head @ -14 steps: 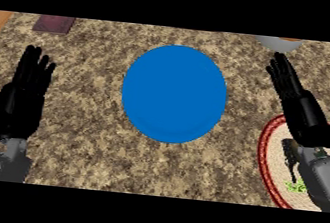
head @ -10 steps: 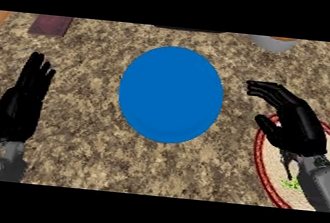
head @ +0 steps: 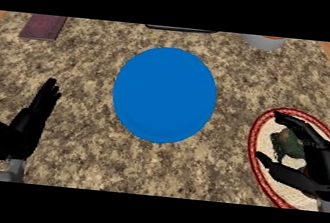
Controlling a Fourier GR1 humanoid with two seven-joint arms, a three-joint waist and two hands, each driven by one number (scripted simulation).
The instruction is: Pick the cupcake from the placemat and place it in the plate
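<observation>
Cupcake: sits on the placemat at the right of the tabletop; greenish top, partly hidden by the right hand.
Right hand: over the placemat, its fingers arched above the cupcake and its thumb below it, so the cupcake lies in the gap between them.
Right-hand grip: spread and lightly curved, not closed; whether any finger touches the cupcake is hard to tell from this angle.
Plate: blue, in the middle of the tabletop, left of the placemat and apart from it, nothing on it.
Between placemat and plate: only a strip of bare speckled tabletop.
Left hand: resting at the lower left, fingers straight and pointing up, holding nothing.
Far edge: a dark maroon flat thing at the left, a grey vessel at the right, both well apart from the plate.
</observation>
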